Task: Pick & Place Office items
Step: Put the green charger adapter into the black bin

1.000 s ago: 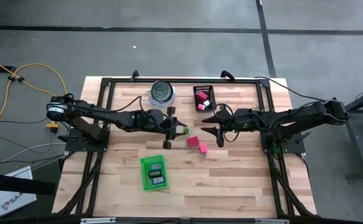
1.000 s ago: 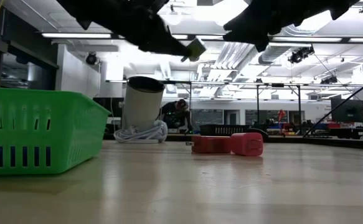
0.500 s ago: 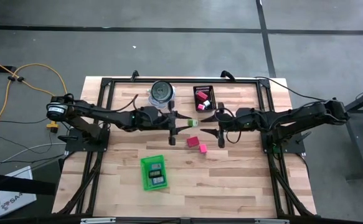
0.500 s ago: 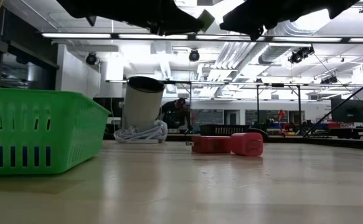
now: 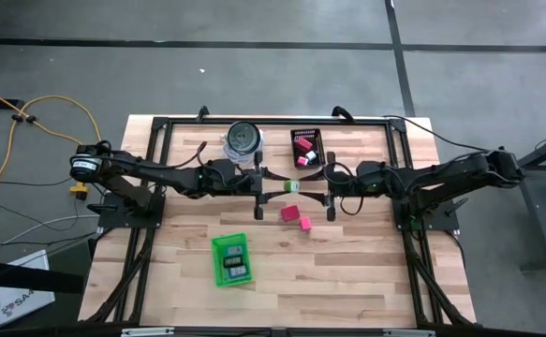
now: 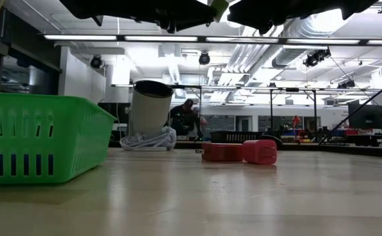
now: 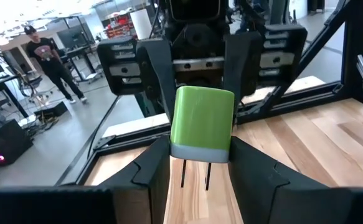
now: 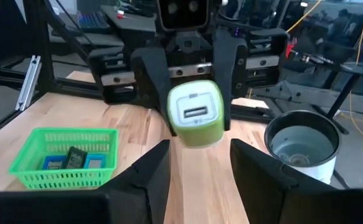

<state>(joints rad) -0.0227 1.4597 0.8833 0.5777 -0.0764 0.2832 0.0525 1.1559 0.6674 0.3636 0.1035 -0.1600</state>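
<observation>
Frame centre: left gripper (image 5: pixel 274 184) pinches a small green-and-white plastic charger block (image 5: pixel 292 185); right gripper (image 5: pixel 321 187) spread. Light, rigid, slick; hold its flat sides.

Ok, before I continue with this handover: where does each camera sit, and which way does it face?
High view: overhead, straight down on the table; both arms show, left tool meeting right tool.
Low view: table height, level across the red blocks; arms dark along the top.
Left wrist view: past its own fingers, shut on the green charger, at the right tool beyond.
Right wrist view: past its open fingers at the charger, the green tray behind.
Both wrist views share the charger.
</observation>
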